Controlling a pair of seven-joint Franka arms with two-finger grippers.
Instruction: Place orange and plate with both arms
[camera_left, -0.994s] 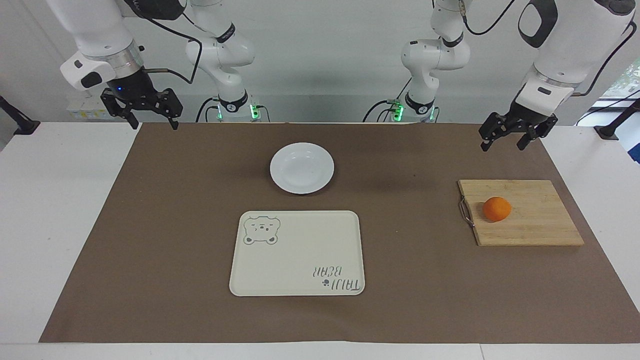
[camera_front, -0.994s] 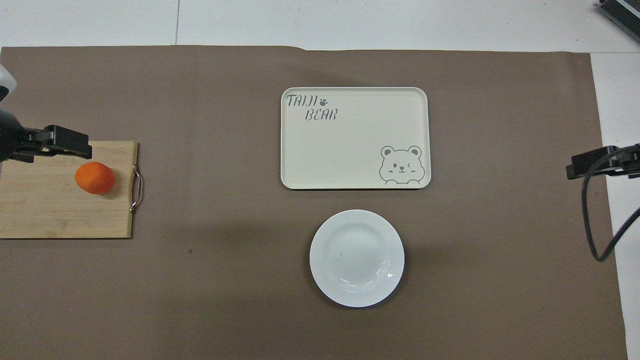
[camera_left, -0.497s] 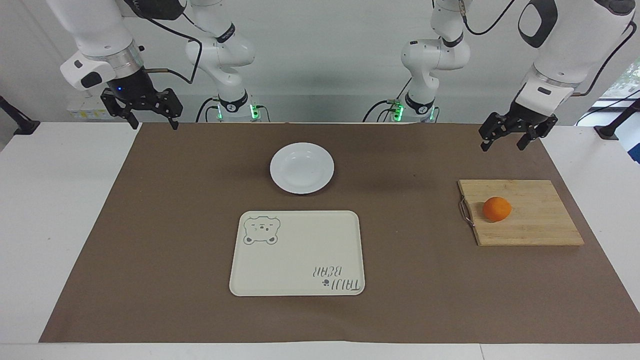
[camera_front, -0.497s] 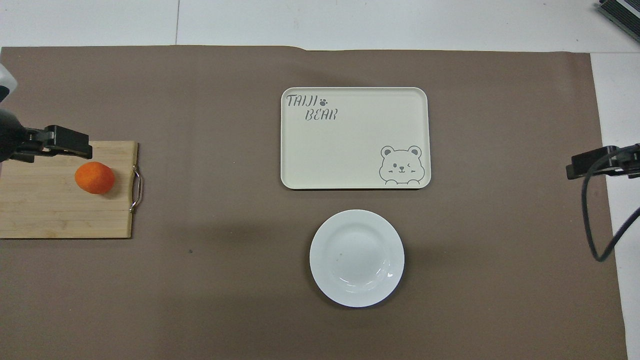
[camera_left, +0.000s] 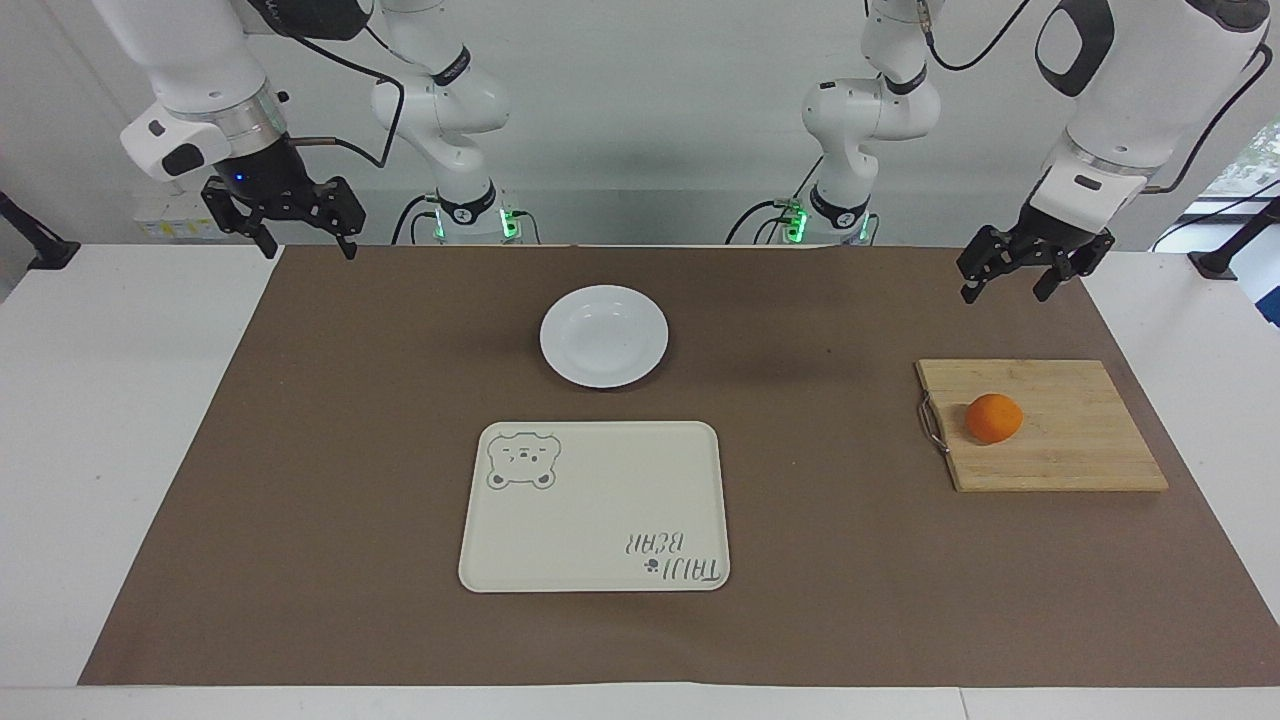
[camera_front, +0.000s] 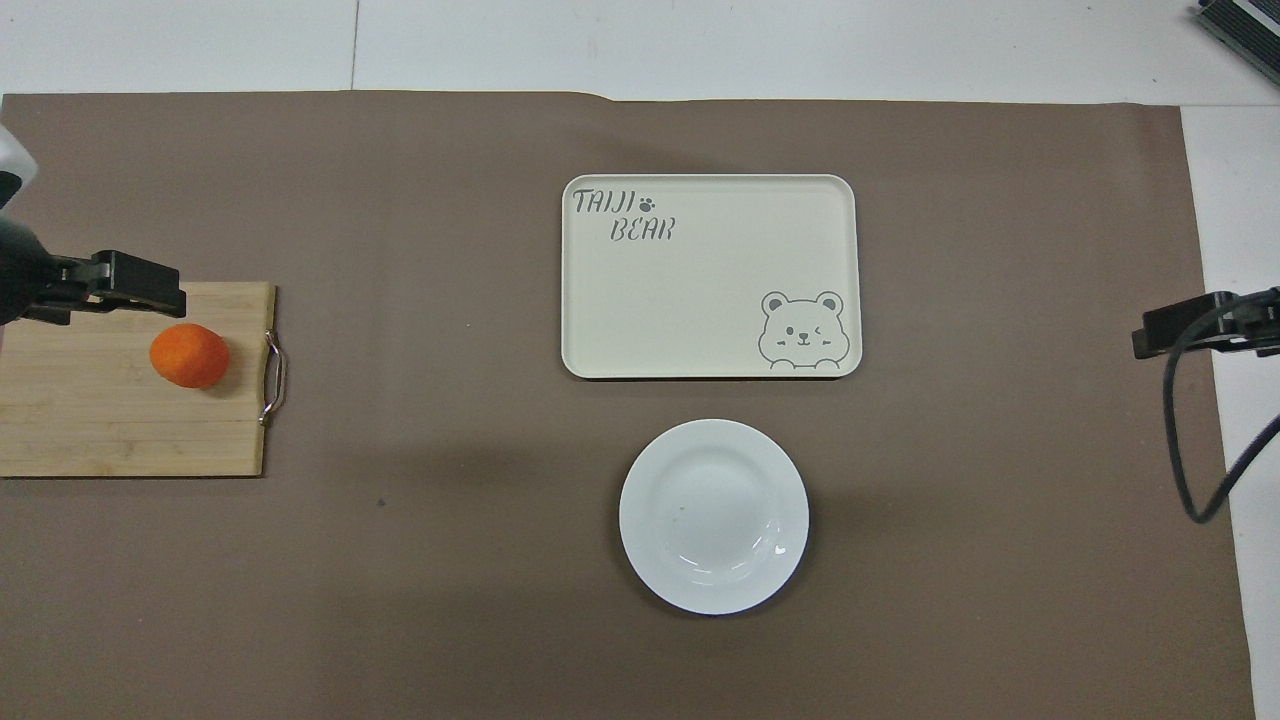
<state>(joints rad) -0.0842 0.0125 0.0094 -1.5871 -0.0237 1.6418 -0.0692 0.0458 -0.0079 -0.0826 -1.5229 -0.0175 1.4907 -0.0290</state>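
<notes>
The orange (camera_left: 994, 418) (camera_front: 189, 355) rests on a wooden cutting board (camera_left: 1080, 440) (camera_front: 100, 430) toward the left arm's end of the table. My left gripper (camera_left: 1004, 292) (camera_front: 120, 288) hangs open in the air over that end of the brown mat, well above the board, touching nothing. The white plate (camera_left: 603, 336) (camera_front: 713, 515) lies empty on the mat midway between the arms. My right gripper (camera_left: 308, 250) (camera_front: 1170, 330) waits open and empty, raised over the mat's edge at the right arm's end.
A cream tray with a bear drawing (camera_left: 600, 510) (camera_front: 710, 290) lies empty on the mat, farther from the robots than the plate. The board has a metal handle (camera_left: 932, 424) on its side toward the tray. A black cable (camera_front: 1190, 450) loops above the right gripper.
Both arms have barely shifted. The orange, plate, tray and board lie where they were.
</notes>
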